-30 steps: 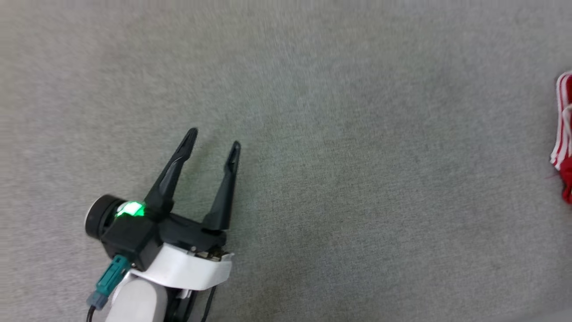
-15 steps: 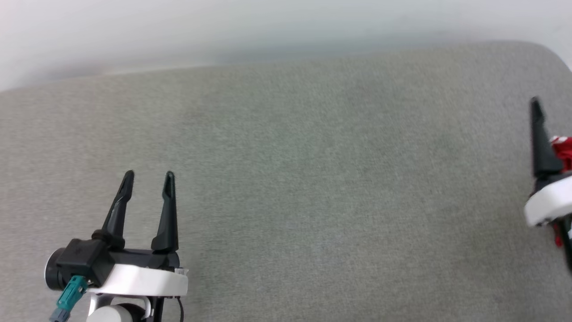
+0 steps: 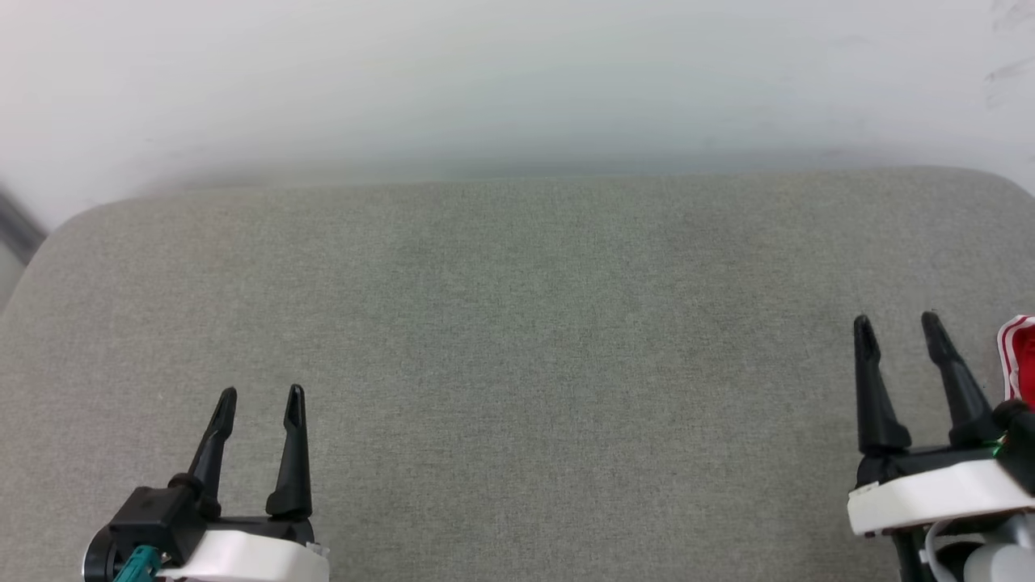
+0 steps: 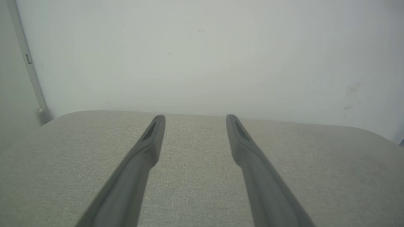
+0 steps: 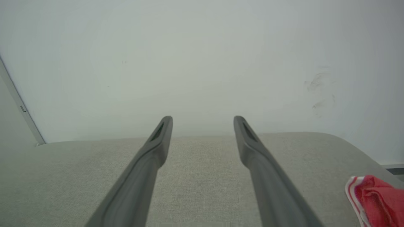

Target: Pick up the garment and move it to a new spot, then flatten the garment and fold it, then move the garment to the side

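Observation:
The garment (image 3: 1021, 356) is a red bundle with red-white striped trim, lying at the far right edge of the grey fabric surface (image 3: 517, 339); most of it is cut off by the frame. In the right wrist view the garment (image 5: 375, 200) sits at the lower right. My right gripper (image 3: 897, 326) stands open just left of it, apart from it, nothing between its fingers (image 5: 157, 148). My left gripper (image 3: 260, 398) is open at the lower left, far from the garment, with bare fabric between its fingers (image 4: 151, 142).
A white wall (image 3: 517, 81) rises behind the surface's rounded far edge. A pale vertical strip (image 4: 28, 63) runs down the wall at the left. The surface's left corner (image 3: 48, 242) curves away near it.
The head camera has tilted up, bringing the wall and far edge into view. The right gripper now shows fully at the lower right. The left gripper sits lower in the frame.

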Motion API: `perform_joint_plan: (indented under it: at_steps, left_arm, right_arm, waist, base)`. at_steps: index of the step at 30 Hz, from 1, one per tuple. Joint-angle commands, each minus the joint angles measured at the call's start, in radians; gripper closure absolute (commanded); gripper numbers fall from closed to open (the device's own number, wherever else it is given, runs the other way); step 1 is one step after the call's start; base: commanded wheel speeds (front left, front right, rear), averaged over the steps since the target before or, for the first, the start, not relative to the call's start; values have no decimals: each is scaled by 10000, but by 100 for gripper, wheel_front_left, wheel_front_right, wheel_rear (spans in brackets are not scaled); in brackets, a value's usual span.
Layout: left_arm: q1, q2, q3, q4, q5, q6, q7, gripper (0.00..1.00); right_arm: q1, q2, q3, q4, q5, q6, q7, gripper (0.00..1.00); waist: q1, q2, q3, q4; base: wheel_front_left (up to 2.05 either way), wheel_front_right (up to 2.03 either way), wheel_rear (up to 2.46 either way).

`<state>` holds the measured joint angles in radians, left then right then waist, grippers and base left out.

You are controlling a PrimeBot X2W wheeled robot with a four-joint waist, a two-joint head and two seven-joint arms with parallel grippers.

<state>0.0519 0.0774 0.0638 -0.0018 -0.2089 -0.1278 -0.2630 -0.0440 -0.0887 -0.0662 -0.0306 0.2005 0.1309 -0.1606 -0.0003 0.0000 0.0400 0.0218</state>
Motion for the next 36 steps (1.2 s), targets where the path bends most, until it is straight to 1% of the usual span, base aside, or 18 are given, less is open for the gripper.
perform_joint_plan:
  at_steps: [1,6,8,9,16,22,35,36]
  left_arm:
    - [79,-47,21,38,-18,-12,-21,0]
    - [225,-85,95,137,33,-23,-21,0]
    - [242,-66,19,166,129,-27,-21,0]
    - [247,-72,-102,155,-28,-28,-21,0]
    - [254,27,-193,109,-101,-25,-21,0]
    - [308,-25,-98,-18,18,-26,-21,0]
    - [279,-148,120,-76,-269,-27,-21,0]
    - [239,-138,114,-43,-252,-12,0,100]
  right_arm:
    - [151,72,44,80,-39,-4,-121,0]
    - [292,152,338,449,-47,-4,-347,0]
    - [266,165,352,546,-120,-4,-384,0]
    - [243,171,347,588,-166,-4,-413,0]
    - [140,232,340,852,-328,-4,-564,0]
    - [80,239,329,953,-359,-4,-616,0]
    - [31,218,506,1047,-231,-4,-729,0]
    - [156,207,495,1055,-192,0,-685,100]
  waist:
    - [3,0,-62,-1]
    - [3,0,-198,-64]
    - [3,0,-237,-88]
    - [3,0,-248,-99]
    - [3,0,-239,-142]
    - [3,0,-248,-153]
    - [3,0,-187,-137]
    - [3,0,-184,-137]
  base:
    - [0,0,0]
    - [0,0,0]
    - [0,0,0]
    - [0,0,0]
    - [0,0,0]
    - [0,0,0]
    - [0,0,0]
    - [0,0,0]
